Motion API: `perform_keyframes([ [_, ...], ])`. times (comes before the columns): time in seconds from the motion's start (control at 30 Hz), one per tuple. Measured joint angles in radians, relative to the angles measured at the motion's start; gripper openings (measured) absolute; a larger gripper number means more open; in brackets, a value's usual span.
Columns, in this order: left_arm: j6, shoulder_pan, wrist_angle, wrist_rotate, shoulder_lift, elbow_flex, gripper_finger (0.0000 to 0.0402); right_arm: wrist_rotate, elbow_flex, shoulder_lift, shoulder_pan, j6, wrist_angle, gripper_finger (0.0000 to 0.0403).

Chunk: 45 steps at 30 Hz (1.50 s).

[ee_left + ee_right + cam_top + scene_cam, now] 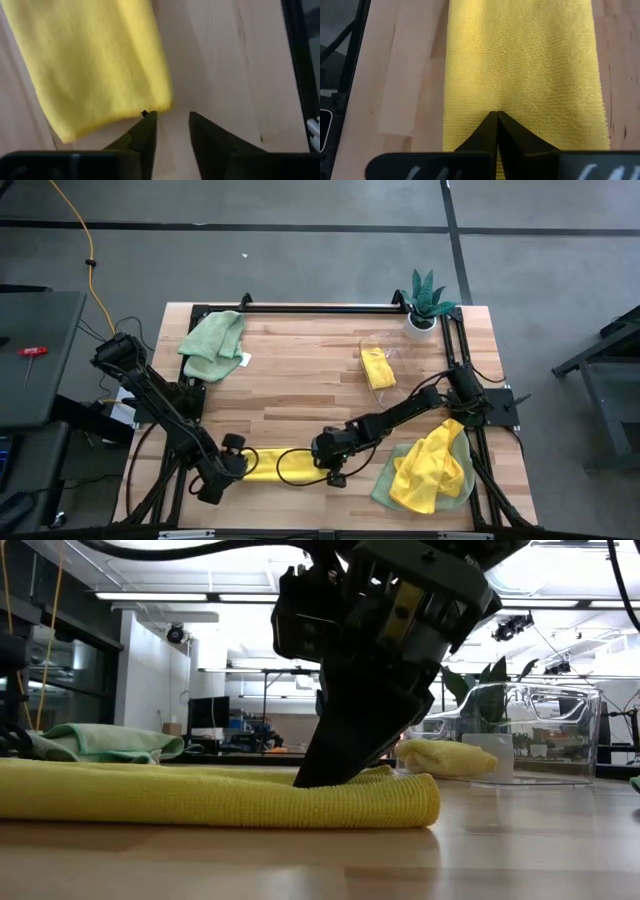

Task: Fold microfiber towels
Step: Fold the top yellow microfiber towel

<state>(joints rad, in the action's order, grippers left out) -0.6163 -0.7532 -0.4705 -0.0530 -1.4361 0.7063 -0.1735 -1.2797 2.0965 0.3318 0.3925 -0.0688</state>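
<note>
A yellow microfiber towel (285, 465) lies folded into a long strip near the table's front edge, flat on the wood (200, 795). My right gripper (335, 472) is shut at the strip's right end (496, 116). My left gripper (234, 463) stands open just off the strip's left end (170, 117). Its fingers are low over bare wood, and one fingertip (148, 120) is right beside the hem. I cannot tell whether that tip touches it. My right gripper has its shut fingertips on the towel's top layer (496, 107), at mid-width near the right end. It slants down from the table's right, in line with the strip. The cloth puckers slightly beside the tips (385, 775). The towel lies on the table.
A green towel (212, 345) lies bunched at the far left. A clear container (385, 360) holds a folded yellow towel. A potted plant (428, 300) stands at the far right corner. A heap of yellow and green towels (430, 470) lies at the near right.
</note>
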Motion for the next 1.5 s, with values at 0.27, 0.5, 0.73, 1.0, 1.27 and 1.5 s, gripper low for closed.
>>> perform_keyframes([
  [0.27, 0.063, 0.006, -0.055, -0.052, 0.063, 0.047, 0.019, -0.013, 0.0, 0.0, -0.005, -0.008, -0.002, 0.0],
  [0.5, 0.165, 0.015, -0.008, -0.3, 0.095, 0.044, 0.0194, -0.014, 0.0, 0.0, -0.007, -0.008, -0.002, 0.0],
  [0.73, 0.043, 0.044, 0.213, -0.316, 0.027, -0.071, 0.0148, -0.014, 0.0, 0.0, -0.007, -0.007, 0.0, 0.0],
  [1.0, -0.035, 0.031, 0.228, -0.375, -0.039, -0.105, 0.0029, -0.006, 0.0, 0.0, -0.007, -0.006, -0.001, 0.0],
  [1.27, -0.035, -0.018, 0.129, -0.336, -0.046, -0.105, 0.0015, -0.007, 0.0, -0.001, -0.007, -0.008, -0.006, 0.0],
  [1.5, -0.035, -0.043, 0.011, -0.303, 0.025, -0.105, 0.0001, -0.007, 0.0, -0.002, -0.004, -0.007, -0.013, 0.0],
])
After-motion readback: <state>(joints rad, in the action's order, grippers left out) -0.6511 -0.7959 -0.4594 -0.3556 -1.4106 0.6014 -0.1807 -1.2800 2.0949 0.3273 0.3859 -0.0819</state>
